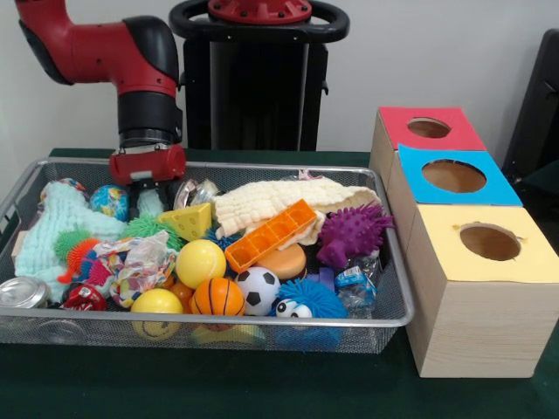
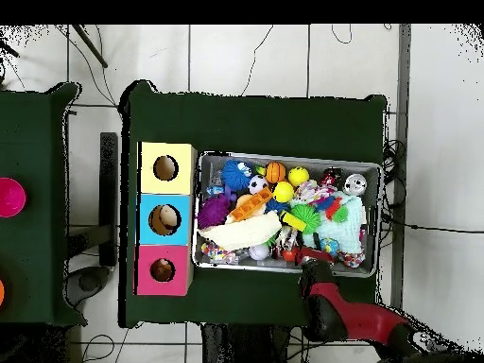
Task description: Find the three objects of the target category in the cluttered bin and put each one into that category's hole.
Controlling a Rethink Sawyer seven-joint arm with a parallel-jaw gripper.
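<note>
Gripper dips into the wire-mesh bin (fingers' state I cannot tell); clutter looks full, so all 3 drops seem left.

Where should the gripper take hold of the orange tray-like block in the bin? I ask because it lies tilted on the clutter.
Probably across the narrow width of the orange block, near its middle, coming from above. It is long and slim, lying slantwise on top of the other toys in the bin, so its two long edges look free. The purple spiky toy crowds one end.
</note>
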